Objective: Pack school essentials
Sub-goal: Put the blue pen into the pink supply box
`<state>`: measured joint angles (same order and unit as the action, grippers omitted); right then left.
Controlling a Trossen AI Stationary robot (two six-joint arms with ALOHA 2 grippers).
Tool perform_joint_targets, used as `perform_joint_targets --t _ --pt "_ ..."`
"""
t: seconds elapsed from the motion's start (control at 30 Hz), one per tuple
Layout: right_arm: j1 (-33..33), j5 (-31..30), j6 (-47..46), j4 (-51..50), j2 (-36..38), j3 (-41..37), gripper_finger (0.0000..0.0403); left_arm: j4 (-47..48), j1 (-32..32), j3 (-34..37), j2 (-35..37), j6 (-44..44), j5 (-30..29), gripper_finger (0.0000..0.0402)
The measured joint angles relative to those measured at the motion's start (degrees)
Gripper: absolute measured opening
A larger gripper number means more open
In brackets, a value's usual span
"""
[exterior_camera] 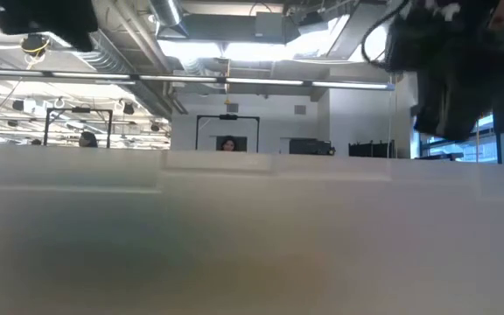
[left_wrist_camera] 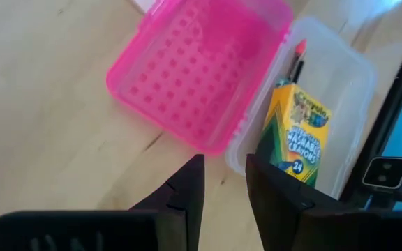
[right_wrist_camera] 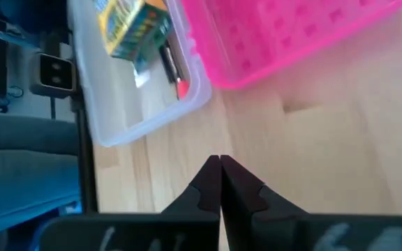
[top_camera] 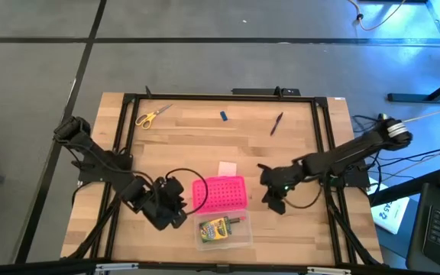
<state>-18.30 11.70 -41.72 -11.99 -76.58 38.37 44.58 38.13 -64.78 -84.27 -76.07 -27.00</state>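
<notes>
High view, left tool [top_camera: 176,205]: near the front of the surface [top_camera: 189,137], just left of the pink box [top_camera: 220,194]; nothing seen in it from here.
High view, right tool [top_camera: 272,200]: just right of the pink box, low over the bare wood, carrying nothing.
High view, packed: the crayon box [top_camera: 214,228] lies in the clear half [top_camera: 224,231], just right of the left tool.
High view, left to pack: the scissors [top_camera: 151,116], the blue piece [top_camera: 224,116] and a dark pen [top_camera: 277,123] lie well beyond both tools at the far side; the pale pink pad [top_camera: 227,168] lies just beyond the pink box, between the tools.
Low view: the foreground is a pale blur; a dark arm hangs at the upper right; no task thing can be told here.
Left wrist view: the left tool's fingers [left_wrist_camera: 187,189] stand a little apart with bare wood between them, grasping nothing; ahead lie the pink lid and the clear half with the crayon box and a thin red-tipped pencil [left_wrist_camera: 296,61].
Right wrist view: the right tool's fingers [right_wrist_camera: 206,183] are clenched together on nothing; ahead are the pink lid and the clear half.
Progress, as a judgement: early; two items look packed, four remain out, and the box is not yet closed.
</notes>
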Motion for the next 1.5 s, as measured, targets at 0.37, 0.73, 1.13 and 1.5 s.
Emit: perform_joint_targets --t 0.37,0.73,1.13,1.5 --pt "0.6 -1.0 -1.5 11.2 -13.2 0.0 0.0001 -0.3 1.5 1.1 0.0 -3.3 -0.7 0.0099" --pt "0.8 -2.4 -1.3 19.1 -18.9 0.0 0.0003 -0.3 1.4 1.1 0.0 -3.3 -0.7 0.0099" --pt "4.1 -4.2 0.3 27.3 -21.5 0.0 0.0005 -0.4 1.4 1.1 0.0 -3.3 -0.7 0.0099" --pt "6.8 -1.1 4.5 26.6 -16.7 0.0 0.0003 -0.1 1.4 1.1 0.0 -3.3 -0.7 0.0099"
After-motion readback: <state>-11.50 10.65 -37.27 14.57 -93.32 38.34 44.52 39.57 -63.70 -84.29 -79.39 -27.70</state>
